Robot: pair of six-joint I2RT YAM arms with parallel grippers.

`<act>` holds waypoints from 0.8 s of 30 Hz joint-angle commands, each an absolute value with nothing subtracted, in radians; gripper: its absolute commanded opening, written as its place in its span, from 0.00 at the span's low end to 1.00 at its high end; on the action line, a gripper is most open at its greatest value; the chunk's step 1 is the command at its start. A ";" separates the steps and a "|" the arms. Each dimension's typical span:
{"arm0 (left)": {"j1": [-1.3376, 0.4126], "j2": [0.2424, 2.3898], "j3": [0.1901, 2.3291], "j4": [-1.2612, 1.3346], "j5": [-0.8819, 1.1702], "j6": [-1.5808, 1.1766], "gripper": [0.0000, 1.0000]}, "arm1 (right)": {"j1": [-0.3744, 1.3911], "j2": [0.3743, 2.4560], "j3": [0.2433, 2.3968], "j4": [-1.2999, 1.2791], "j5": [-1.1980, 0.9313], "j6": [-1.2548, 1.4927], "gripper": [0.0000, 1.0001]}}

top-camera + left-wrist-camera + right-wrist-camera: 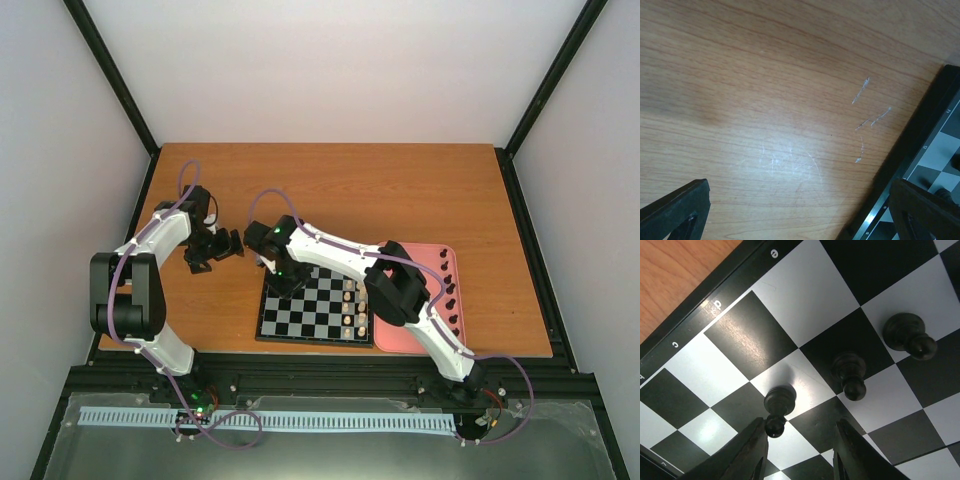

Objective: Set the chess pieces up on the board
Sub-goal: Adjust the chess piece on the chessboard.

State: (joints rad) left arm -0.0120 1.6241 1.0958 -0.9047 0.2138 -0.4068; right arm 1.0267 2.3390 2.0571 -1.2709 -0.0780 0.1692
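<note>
Chess pieces (852,372): three black pawns stand in a row on the board (755,335).
My right claw (800,426): open, fingers astride the nearest pawn (779,402), not pinching it.
My left claw (799,189): wide open over the worktop (765,100), beside the board.

The chessboard (300,320) lies at the table's (330,190) near edge, about midway along. The tray (388,338) lies against its right side, with a column of chess pieces (450,292) along the tray's right edge. Other chessmen (349,305) stand in the board's right-hand columns. Three pawns (850,372) stand in line on neighbouring squares near its left edge.
</note>
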 commanded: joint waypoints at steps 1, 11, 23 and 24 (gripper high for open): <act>-0.009 1.615 1.103 -0.888 0.217 -0.414 1.00 | 1.034 2.356 2.085 -1.272 -0.049 0.177 0.38; -0.009 1.614 1.101 -0.888 0.219 -0.413 1.00 | 1.034 2.363 2.085 -1.263 -0.044 0.175 0.38; -0.009 1.611 1.102 -0.892 0.218 -0.410 1.00 | 1.032 2.324 2.088 -1.266 -0.060 0.156 0.43; -0.009 1.611 1.105 -0.895 0.218 -0.409 1.00 | 1.033 2.310 2.088 -1.272 -0.063 0.151 0.45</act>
State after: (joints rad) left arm -0.0120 1.6241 1.0946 -0.8978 0.2138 -0.4072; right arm 1.0267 2.3440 2.0617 -1.2644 -0.0612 0.1665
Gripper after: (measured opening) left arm 0.999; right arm 0.432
